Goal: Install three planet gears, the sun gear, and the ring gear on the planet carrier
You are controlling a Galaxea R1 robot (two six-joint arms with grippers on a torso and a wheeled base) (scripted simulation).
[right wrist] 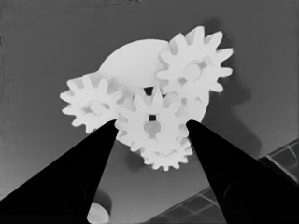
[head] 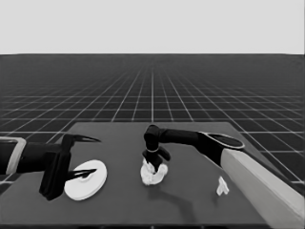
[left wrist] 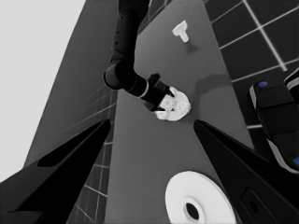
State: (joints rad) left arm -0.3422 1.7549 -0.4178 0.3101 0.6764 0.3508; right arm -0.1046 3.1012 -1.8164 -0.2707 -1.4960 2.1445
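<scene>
Table: a dark table [head: 190, 200] held every part; a grid floor stretched behind it.
Right arm: it reached in from the right edge, pale grey low down and black toward the wrist, bent at the wrist so the right gripper [head: 155, 165] pointed straight down over the table's middle.
Left arm: it waited at the left edge, its left gripper [head: 86, 157] lying sideways over the table's left end, fingers spread wide.
Larger round part: it lay flat [head: 86, 180] at the left end, under the left gripper's lower finger, not held.
Smaller round part: it sat [right wrist: 133, 58] mid-table beneath the right gripper, with gears on top.
Gears: four showed in the right wrist view. Two [right wrist: 93, 105] [right wrist: 194, 67] lay on either side, one [right wrist: 166, 156] lay partly hidden, and the middle gear [right wrist: 150, 122] sat between the right gripper's fingers, which flanked it, just touching its teeth.
Thin white piece: it lay alone [head: 222, 186] near the right arm, well apart from the rest.
</scene>
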